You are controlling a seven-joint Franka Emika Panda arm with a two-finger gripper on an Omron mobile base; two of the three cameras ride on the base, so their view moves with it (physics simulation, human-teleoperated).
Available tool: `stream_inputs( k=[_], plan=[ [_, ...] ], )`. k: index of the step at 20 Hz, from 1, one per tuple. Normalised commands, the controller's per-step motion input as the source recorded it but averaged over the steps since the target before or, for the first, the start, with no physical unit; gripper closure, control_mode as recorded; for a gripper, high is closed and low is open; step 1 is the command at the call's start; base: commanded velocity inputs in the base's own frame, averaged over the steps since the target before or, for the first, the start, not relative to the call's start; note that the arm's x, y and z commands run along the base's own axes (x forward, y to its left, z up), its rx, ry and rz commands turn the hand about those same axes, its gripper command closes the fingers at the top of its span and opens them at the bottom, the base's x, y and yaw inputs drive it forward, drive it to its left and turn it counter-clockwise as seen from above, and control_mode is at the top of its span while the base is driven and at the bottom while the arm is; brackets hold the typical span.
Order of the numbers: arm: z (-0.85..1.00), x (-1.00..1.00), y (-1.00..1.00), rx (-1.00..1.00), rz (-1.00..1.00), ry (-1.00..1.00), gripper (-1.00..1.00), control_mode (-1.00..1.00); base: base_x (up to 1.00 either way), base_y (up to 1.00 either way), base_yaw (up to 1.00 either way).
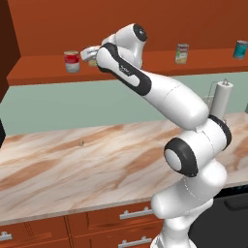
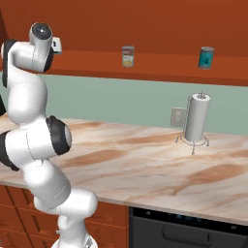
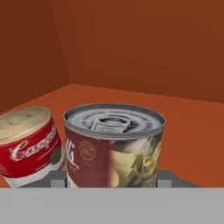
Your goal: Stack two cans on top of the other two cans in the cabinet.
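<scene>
My gripper (image 3: 111, 180) is shut on a yellow-and-green can (image 3: 114, 146), which stands upright on the cabinet's shelf (image 3: 188, 131) between the two fingertips. The red-and-white can (image 3: 27, 144) sits just to its left, close but apart. From the left base view, my gripper (image 1: 90, 54) reaches onto the shelf (image 1: 43, 70) right beside the red-and-white can (image 1: 71, 61). A second yellow-and-green can (image 1: 182, 53) stands further right on the shelf, and the teal can (image 1: 240, 49) stands at the far right. The right base view shows that can (image 2: 128, 56) and the teal can (image 2: 206, 57).
A paper towel holder (image 2: 196, 118) stands on the marble counter (image 1: 72, 164) below the shelf. Drawers with silver handles (image 1: 135, 213) run under the counter. The cabinet's side wall (image 3: 30, 52) rises close to the left of the red-and-white can.
</scene>
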Motion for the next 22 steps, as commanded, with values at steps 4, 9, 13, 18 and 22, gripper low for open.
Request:
stream_inputs(
  k=[4,9,13,18,22],
  plan=[
    [0.34,-0.24,0.0,0.03,0.0,-0.11,1.0,-1.0,0.0,0.0,0.0],
    [0.45,-0.08,0.04,0.0,0.0,-0.12,1.0,-1.0,0.0,0.0,0.0],
    [0.41,-0.01,0.07,0.0,0.0,-0.13,1.0,-1.0,0.0,0.0,0.0],
    [0.31,0.0,0.3,0.0,0.0,-0.12,1.0,-1.0,0.0,0.0,0.0],
    [0.18,0.0,0.38,0.01,0.0,-0.04,1.0,-1.0,0.0,0.0,0.0]
  ],
)
